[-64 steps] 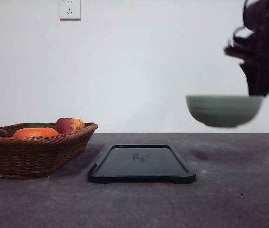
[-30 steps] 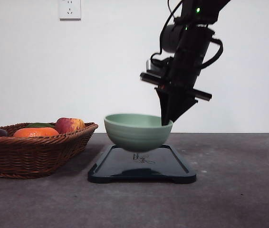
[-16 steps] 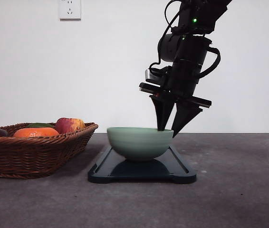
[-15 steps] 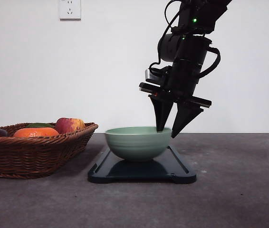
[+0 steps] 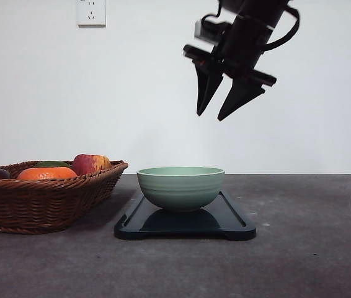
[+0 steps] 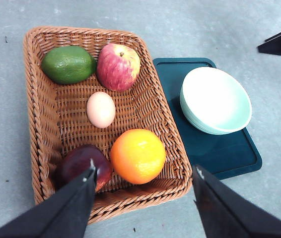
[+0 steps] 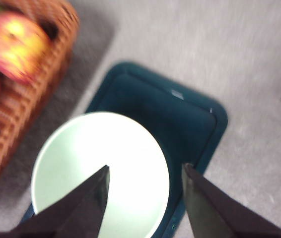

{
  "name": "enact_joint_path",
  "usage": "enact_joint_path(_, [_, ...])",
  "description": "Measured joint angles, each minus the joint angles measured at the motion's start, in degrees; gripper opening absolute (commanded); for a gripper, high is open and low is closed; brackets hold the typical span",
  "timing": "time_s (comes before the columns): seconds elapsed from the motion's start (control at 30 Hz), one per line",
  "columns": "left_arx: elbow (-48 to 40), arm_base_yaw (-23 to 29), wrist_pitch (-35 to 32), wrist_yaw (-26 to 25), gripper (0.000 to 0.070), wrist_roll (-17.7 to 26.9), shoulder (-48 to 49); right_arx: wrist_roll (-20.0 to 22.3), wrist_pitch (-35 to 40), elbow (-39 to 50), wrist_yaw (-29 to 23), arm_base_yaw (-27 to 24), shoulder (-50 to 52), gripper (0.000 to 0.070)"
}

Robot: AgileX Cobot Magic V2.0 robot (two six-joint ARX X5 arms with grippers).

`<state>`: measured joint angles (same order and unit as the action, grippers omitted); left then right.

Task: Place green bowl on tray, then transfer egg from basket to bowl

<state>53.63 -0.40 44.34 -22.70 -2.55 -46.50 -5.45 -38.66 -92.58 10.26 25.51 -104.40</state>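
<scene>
A: Status? 
B: I see the green bowl (image 5: 180, 187) seated on the tray (image 5: 237, 225), lower centre; right gripper (image 5: 219, 115) apart, empty, upper right.

A: Next? 
B: I bring the left gripper (image 6: 143, 174), apart, onto the egg (image 6: 101, 109) mid-basket (image 6: 37, 119).

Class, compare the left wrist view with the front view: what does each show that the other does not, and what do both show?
Left wrist view alone: the egg lying on the basket floor, apart from the other fruit, and the open left hand.

Front view alone: the wall socket and the open right hand above the green bowl.

Both: basket, apple, orange, dark purple fruit, and green bowl sitting empty on the tray.
</scene>
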Motion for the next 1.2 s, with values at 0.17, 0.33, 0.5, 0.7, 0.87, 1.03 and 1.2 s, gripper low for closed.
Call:
enact_joint_path(0.17, [0.00,0.00,0.01,0.00,0.0387,0.00,0.00,0.01,9.37,13.49,0.00,-0.02,8.60,0.0276])
enact_joint_path(0.33, [0.00,0.00,0.00,0.00,0.0387,0.02,0.00,0.00,17.75,26.47,0.00,-0.02,19.94,0.0276])
enact_joint_path(0.5, [0.00,0.00,0.00,0.00,0.0387,0.00,0.00,0.06,21.31,37.66,-0.02,-0.02,29.76,0.0276])
enact_joint_path(0.7, [0.00,0.00,-0.05,0.00,0.0391,0.00,0.00,0.09,22.95,48.59,-0.20,-0.02,41.66,0.0276])
enact_joint_path(0.87, [0.00,0.00,-0.37,0.00,0.0391,-0.04,-0.02,0.13,23.45,55.18,-1.33,-0.02,51.30,0.0276])
enact_joint_path(1.03, [0.47,-1.26,-1.05,0.00,0.0406,-1.26,-1.34,0.13,20.66,58.30,-1.36,-0.02,57.41,0.0276])
enact_joint_path(1.2, [5.41,-5.16,1.14,0.53,0.0436,-2.43,-7.50,0.13,19.68,58.32,-1.36,-0.02,58.16,0.0276])
